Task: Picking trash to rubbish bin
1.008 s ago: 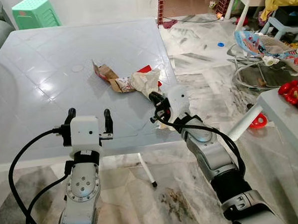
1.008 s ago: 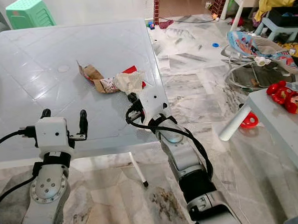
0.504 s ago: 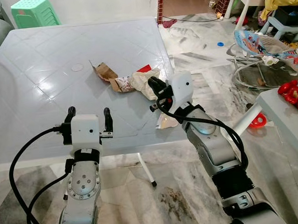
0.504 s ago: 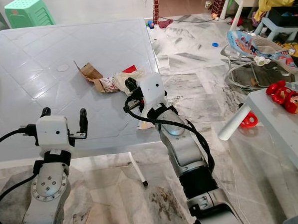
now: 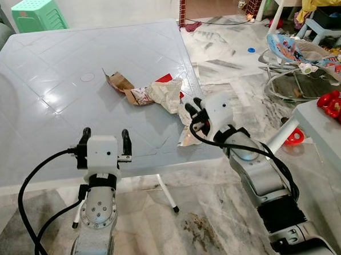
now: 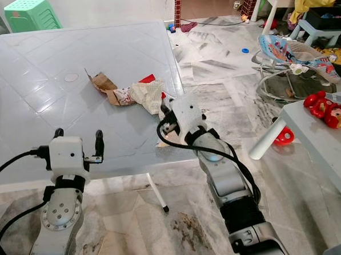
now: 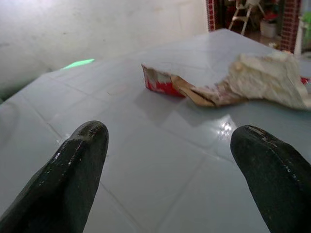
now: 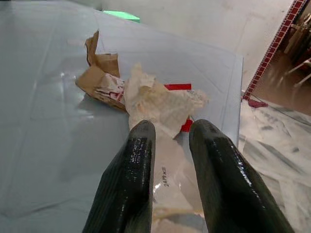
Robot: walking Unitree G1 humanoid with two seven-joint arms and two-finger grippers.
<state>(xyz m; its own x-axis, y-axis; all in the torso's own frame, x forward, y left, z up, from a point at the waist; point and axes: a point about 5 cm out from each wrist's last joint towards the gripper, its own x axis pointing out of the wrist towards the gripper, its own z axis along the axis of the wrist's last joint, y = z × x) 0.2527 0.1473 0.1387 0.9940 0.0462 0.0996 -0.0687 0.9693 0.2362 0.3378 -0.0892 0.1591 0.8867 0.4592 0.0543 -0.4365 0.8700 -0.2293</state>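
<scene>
Grasping step: the right gripper (image 5: 191, 111) hung over the table's (image 5: 52, 59) right edge, just near of the trash pile; judged, it was lining up to pick a piece.

Landmark: the crumpled paper (image 5: 167, 93), which lay on the table near its right edge.

Right fingers: the fingers (image 8: 136, 165) were almost together, with only a narrow gap between them; a thin clear wrapper (image 8: 167, 187) lay in that gap, but I could not tell if they pinched it or only stood above it.

Torn box: the brown and red box (image 5: 121, 84) touched the crumpled paper on its left side, and a red scrap (image 5: 164, 78) looked out from behind the paper.

Clear wrapper: it lay just near of the crumpled paper, at the table edge, wholly on the table top.

Left gripper: the left gripper (image 5: 105, 142) stood well left and near of the crumpled paper, above the table's front edge, fingers wide apart and holding nothing.

Advice: judged, the wrapper was thin and slippery, so the fingers should have closed low on it and lifted slowly.

Risk: a fast pull could have dragged the paper off the edge.

Bin: I could not see where it stood.
</scene>
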